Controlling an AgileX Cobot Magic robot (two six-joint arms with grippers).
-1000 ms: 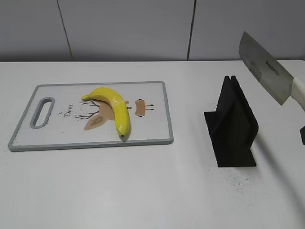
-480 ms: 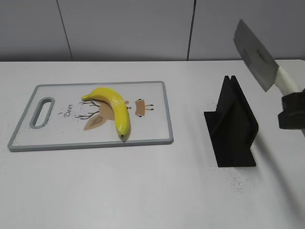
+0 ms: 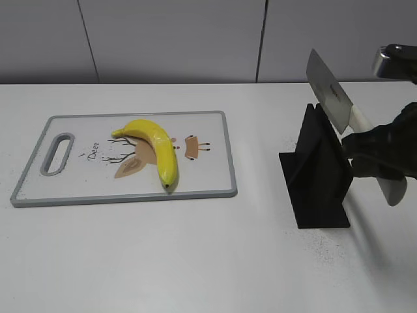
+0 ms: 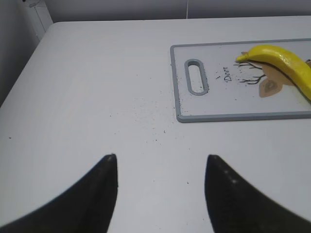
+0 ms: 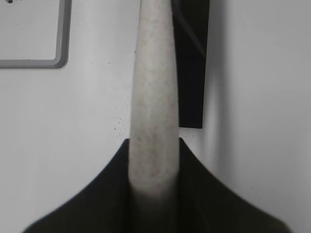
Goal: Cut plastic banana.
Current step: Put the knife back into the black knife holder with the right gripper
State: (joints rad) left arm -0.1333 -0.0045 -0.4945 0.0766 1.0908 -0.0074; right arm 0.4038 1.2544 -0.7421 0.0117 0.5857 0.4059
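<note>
The banana point(image 3: 154, 146) lies on the cutting board point(image 3: 208, 184) at the left of the table point(image 3: 195, 261), curving from far left to near right. The right gripper point(image 3: 374, 160) is clamped on the pale handle of the knife point(image 3: 331, 99), blade raised and tilted up to the left above the black stand point(image 3: 316, 171). The left gripper point(image 4: 160, 165) hovers over bare table left of the board, jaws apart and holding nothing.
</note>
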